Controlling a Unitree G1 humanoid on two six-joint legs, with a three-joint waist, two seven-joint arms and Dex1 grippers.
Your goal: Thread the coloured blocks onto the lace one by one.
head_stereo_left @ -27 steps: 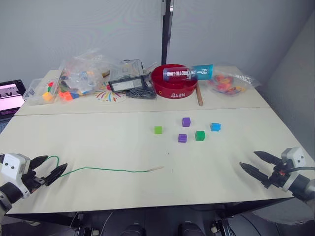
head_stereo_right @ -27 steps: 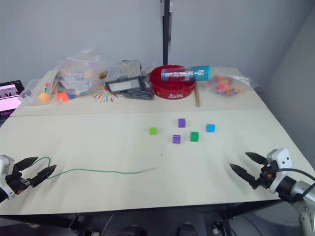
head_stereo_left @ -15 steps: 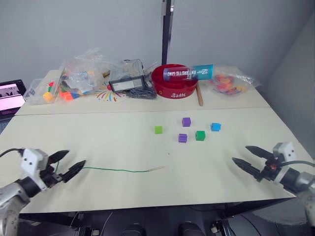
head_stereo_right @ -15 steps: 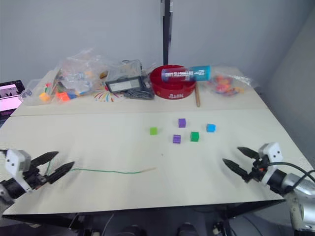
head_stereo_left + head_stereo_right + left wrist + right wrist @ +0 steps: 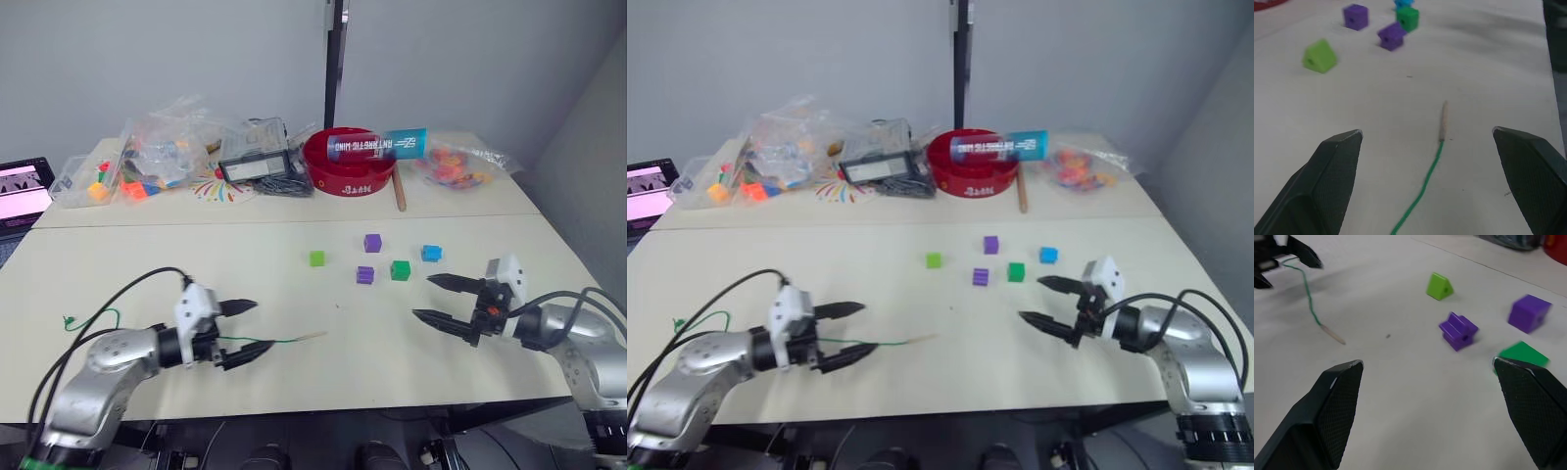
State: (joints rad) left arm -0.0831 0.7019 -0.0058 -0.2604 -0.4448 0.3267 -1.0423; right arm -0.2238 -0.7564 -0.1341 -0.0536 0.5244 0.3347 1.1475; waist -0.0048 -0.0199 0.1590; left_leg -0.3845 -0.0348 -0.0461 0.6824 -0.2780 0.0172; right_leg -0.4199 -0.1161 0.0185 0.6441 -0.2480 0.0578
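Blocks [image 5: 372, 262] right of lace [image 5: 284, 340] (well apart).

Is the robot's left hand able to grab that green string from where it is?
Probably yes: the left hand is open, with the lace on bare table between its fingers, nothing blocking.

1. I see my right gripper [image 5: 1427, 382] with its black fingers spread wide.
2. Thin green lace [image 5: 1308, 298] with pale tip lies on the white table [image 5: 1400, 396].
3. Light green plastic block [image 5: 1439, 286], two purple blocks [image 5: 1458, 330] [image 5: 1529, 313], dark green block [image 5: 1522, 355] lie apart.
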